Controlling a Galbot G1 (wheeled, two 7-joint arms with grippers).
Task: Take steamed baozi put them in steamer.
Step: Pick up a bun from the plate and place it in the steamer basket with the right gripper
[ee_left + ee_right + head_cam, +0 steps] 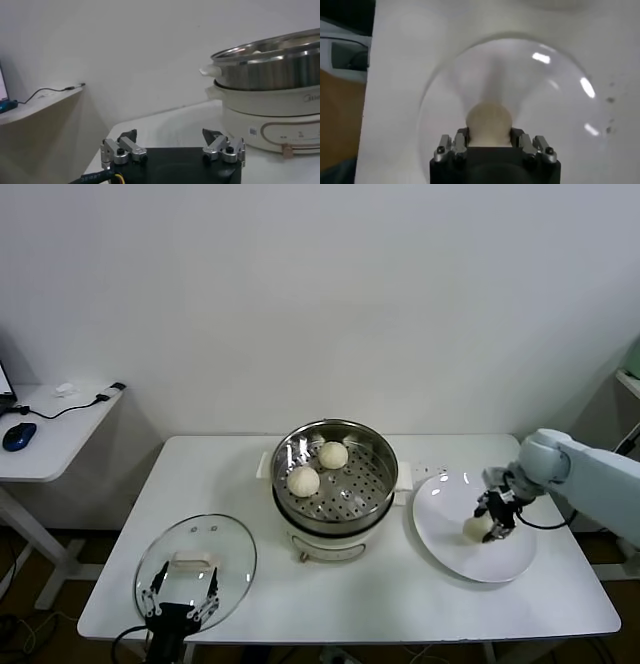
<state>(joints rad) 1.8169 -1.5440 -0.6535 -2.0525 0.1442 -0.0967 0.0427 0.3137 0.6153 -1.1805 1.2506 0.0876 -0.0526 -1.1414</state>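
Observation:
The steamer stands mid-table; it also shows in the left wrist view. Two cream baozi lie on its perforated tray. A third baozi is held above the white plate to the right of the steamer. My right gripper is raised above the plate, shut on this baozi. In the right wrist view the baozi fills the gap between the fingers of the right gripper, low over the plate. A fourth baozi is not in view. My left gripper is parked open at the front left.
A round glass lid lies flat at the table's front left, under my left gripper. A small side desk with a blue mouse and a cable stands to the left. The plate lies close to the table's right front edge.

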